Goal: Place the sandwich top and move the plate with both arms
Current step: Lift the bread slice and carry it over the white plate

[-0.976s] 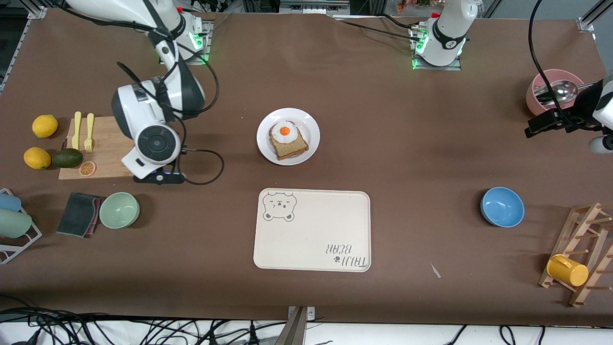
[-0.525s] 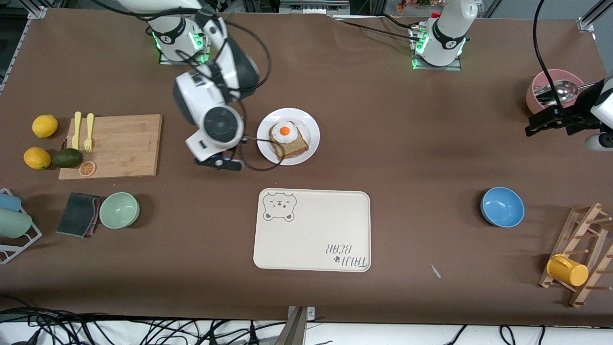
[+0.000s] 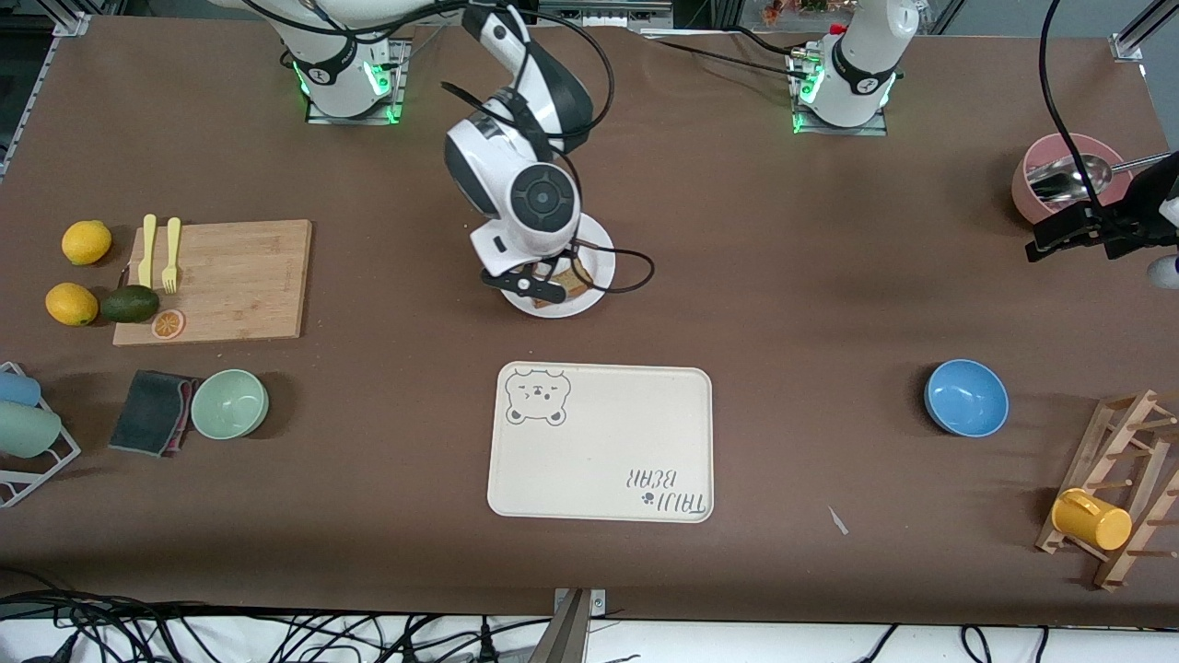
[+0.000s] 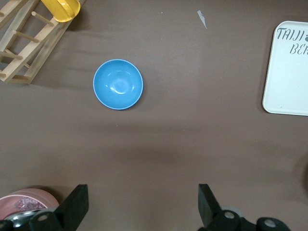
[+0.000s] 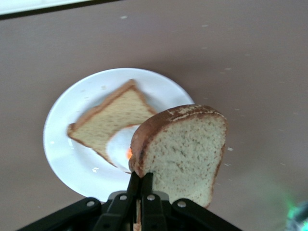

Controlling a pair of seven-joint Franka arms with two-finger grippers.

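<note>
My right gripper (image 5: 141, 180) is shut on one edge of the sandwich top (image 5: 183, 154), a plain speckled slice with a dark crust, and holds it on edge in the air over the plate (image 5: 67, 154). On that white plate lies a second slice with a fried egg (image 5: 113, 118). In the front view the right gripper (image 3: 530, 285) and its wrist cover most of the plate (image 3: 601, 262). At the left arm's end of the table my left gripper (image 3: 1059, 238) hangs open with nothing in it, its fingers (image 4: 74, 207) wide apart over bare table.
The cream bear-print tray (image 3: 599, 442) lies nearer the camera than the plate. A blue bowl (image 3: 965, 397), a pink bowl with a ladle (image 3: 1059, 175) and a wooden rack with a yellow mug (image 3: 1091, 518) stand at the left arm's end. The cutting board (image 3: 230, 276) and green bowl (image 3: 229, 403) are at the right arm's end.
My right arm has swung from over the cutting board across to the plate, carrying the bread slice. The left gripper has shifted only slightly.
</note>
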